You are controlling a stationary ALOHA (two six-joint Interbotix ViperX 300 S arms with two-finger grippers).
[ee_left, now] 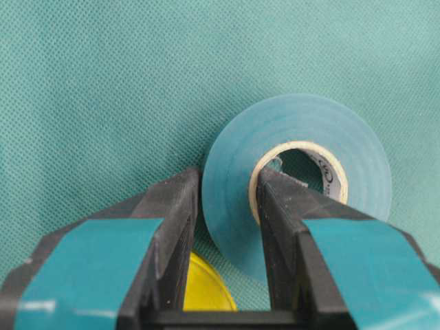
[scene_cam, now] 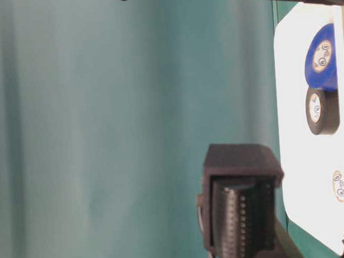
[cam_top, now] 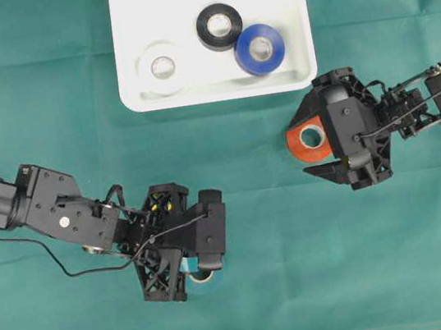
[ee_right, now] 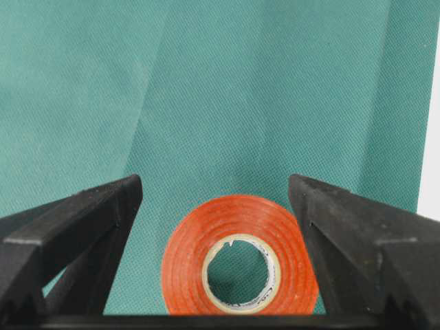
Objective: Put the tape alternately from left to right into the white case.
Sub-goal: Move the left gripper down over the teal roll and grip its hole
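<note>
Three rolls lay in the case [cam_top: 127,29] at the tabletop's [cam_top: 43,92] far edge. One roll [ee_left: 295,182] sat between my left claw's [ee_left: 227,206] fingers, another [ee_right: 239,265] inside my right claw [ee_right: 216,206].

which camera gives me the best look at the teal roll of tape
The left wrist view: the teal roll fills it, lying flat on the cloth with the left gripper shut on its wall, one jaw inside the core. Overhead, the gripper hides part of it. The table-level and right wrist views don't show it.
</note>
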